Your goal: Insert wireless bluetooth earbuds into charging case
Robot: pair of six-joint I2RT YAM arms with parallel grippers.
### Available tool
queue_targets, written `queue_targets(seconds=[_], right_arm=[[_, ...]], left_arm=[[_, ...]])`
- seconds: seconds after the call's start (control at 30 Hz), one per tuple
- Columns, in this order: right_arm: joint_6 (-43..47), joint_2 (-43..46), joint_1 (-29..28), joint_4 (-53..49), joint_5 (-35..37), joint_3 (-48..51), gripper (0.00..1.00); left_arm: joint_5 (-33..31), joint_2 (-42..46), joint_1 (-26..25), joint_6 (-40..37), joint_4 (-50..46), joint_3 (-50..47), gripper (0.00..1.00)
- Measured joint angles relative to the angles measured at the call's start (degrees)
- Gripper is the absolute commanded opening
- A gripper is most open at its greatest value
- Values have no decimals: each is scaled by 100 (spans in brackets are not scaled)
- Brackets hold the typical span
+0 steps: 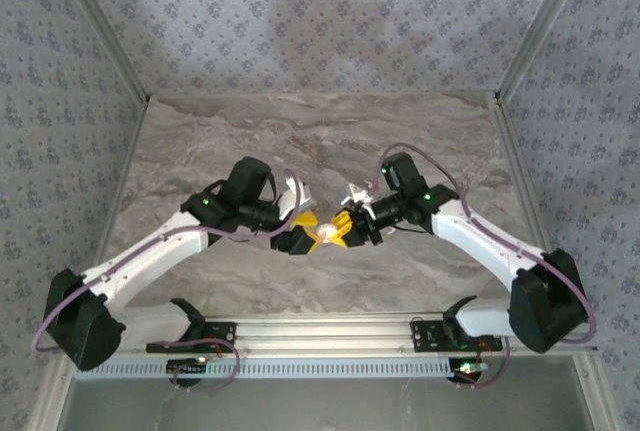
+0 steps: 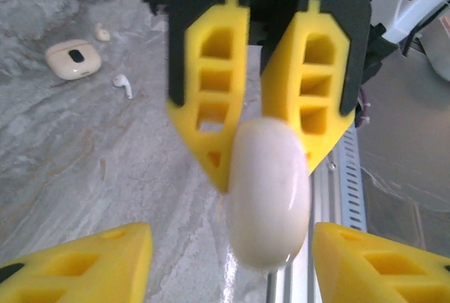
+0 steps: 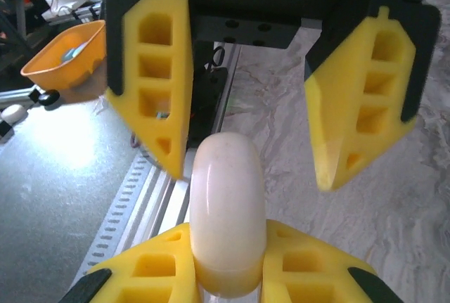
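Note:
A smooth white oval charging case hangs above the table between the two grippers, also visible from above. My right gripper is shut on its lower end. My left gripper is open, its yellow fingers standing clear on either side of the case. Both grippers meet at the table's near middle, left and right. Two tiny white earbuds lie on the marble, one beside a cream squarish piece with a dark hollow, the other just beyond it.
An aluminium rail runs along the near edge under the held case. An orange bowl sits off the table beyond the rail. Patterned walls close in the marble top on three sides.

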State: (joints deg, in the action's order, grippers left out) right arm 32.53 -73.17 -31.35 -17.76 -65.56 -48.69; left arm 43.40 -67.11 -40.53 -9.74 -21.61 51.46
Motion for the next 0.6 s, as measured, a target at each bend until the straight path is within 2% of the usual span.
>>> queue_targets(seconds=[0.3,0.6], right_arm=[[-1670,734,20,2468,616,1467,13],[-1749,833,-297,3130,833,1523,15]], left_arm=[[-118,793,-11,214,1873,-1200,62],[76,809,-127,-195,2461,-1421,58]])
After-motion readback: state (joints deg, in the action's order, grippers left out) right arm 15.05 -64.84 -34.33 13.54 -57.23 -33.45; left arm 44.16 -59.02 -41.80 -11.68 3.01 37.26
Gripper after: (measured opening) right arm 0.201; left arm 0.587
